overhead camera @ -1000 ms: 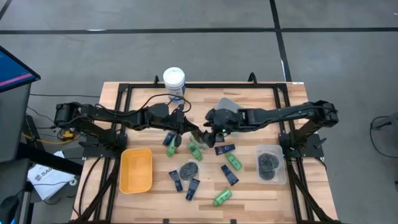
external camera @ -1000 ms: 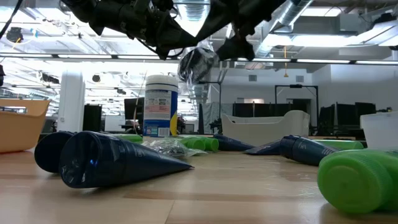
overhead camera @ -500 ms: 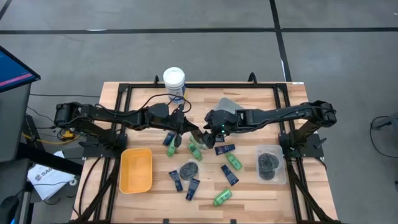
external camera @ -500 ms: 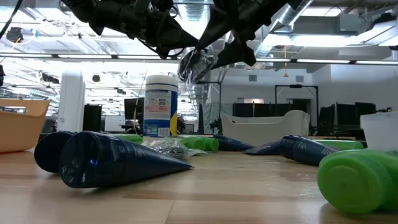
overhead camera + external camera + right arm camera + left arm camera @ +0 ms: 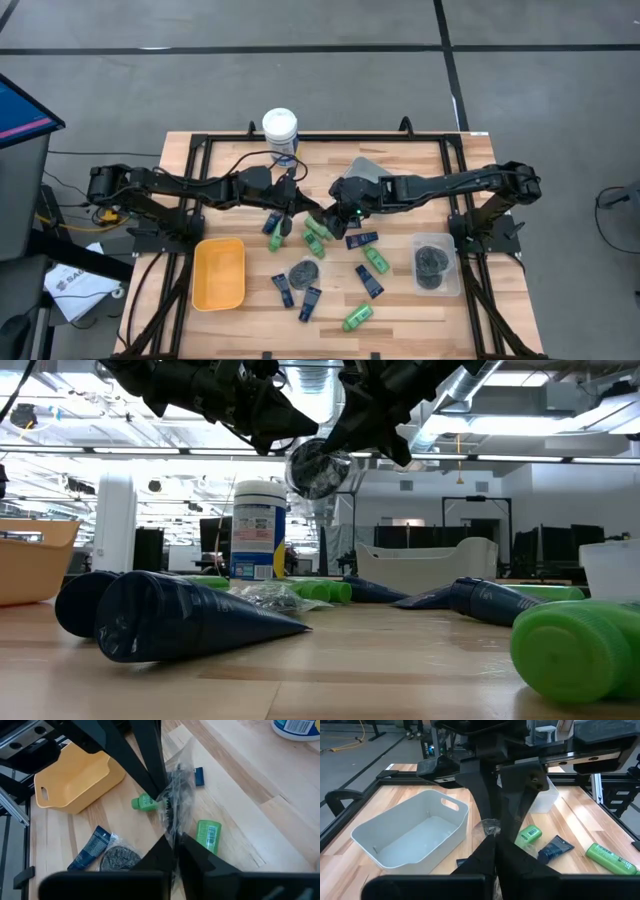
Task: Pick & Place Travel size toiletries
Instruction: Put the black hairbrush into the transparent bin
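Note:
A round dark grey tin in crinkled clear wrap [image 5: 318, 465] hangs high above the table's middle. My two grippers meet on it: my left gripper [image 5: 322, 214] reaches in from the table's left and my right gripper [image 5: 335, 216] from the right, both shut on it. In the right wrist view the wrapped tin [image 5: 173, 802] shows between the two pairs of fingers. Loose toiletries lie on the wood below: green bottles [image 5: 357, 317], navy tubes [image 5: 310, 303] and another wrapped tin [image 5: 305, 272]. My left gripper pinches an edge of the clear wrap [image 5: 490, 827] between its two fingertips, coming from the table's left. The package is lifted clear of the table. My right gripper pinches the wrap's opposite edge [image 5: 173, 834] between its two fingertips, coming from the table's right. The tin hangs between the two holds.
A yellow bin [image 5: 220, 272] sits at the near left. A clear tub holding tins [image 5: 435, 265] is at the right. A pale grey bin [image 5: 415, 837] lies under the right arm. A tall white canister [image 5: 280, 132] stands at the far edge.
My right gripper has kept its place and has shut on the wrap of the tin that the left holds. The package has turned, so its round face now shows in the low view. My left gripper has kept still.

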You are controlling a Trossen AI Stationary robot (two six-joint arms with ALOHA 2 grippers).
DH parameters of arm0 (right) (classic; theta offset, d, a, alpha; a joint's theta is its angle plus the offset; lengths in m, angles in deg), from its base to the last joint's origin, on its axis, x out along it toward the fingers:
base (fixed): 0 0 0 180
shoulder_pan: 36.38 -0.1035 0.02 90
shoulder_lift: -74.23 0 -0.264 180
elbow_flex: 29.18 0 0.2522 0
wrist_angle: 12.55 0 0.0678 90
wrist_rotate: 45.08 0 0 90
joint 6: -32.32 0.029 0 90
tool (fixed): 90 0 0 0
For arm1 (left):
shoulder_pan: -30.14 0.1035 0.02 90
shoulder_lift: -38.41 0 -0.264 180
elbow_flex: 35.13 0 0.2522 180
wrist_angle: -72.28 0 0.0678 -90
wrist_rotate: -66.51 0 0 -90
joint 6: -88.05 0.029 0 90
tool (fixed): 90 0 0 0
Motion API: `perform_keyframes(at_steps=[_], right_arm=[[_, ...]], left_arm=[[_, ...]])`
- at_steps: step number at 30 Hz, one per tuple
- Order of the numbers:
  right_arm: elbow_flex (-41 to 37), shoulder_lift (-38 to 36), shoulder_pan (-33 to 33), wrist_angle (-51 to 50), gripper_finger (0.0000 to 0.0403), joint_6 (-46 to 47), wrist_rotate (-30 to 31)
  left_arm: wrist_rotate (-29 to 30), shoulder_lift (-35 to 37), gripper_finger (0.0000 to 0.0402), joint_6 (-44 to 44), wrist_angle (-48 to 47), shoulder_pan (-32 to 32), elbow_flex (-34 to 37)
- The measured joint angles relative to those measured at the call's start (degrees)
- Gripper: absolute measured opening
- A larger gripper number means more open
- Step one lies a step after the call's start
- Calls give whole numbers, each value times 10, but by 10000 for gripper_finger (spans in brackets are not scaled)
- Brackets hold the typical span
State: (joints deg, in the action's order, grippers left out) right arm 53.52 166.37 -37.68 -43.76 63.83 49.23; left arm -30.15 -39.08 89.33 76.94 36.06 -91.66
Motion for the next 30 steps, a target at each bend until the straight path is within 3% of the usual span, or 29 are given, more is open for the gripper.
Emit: perform_keyframes(at_steps=[5,11,19,23,30], right_arm=[[0,0,0,-1,15,0,0],[1,-21,-1,-19,7,-4,0],[0,-124,-13,-204,3,23,10],[0,-186,-54,-355,2,109,38],[0,-242,-178,-589,1,353,49]], left_arm=[[5,3,29,0,-1,0,0],[17,48,88,0,-32,2,0],[69,152,147,-1,-115,2,1],[72,187,154,-1,-125,1,1],[73,205,155,-3,-133,1,1]])
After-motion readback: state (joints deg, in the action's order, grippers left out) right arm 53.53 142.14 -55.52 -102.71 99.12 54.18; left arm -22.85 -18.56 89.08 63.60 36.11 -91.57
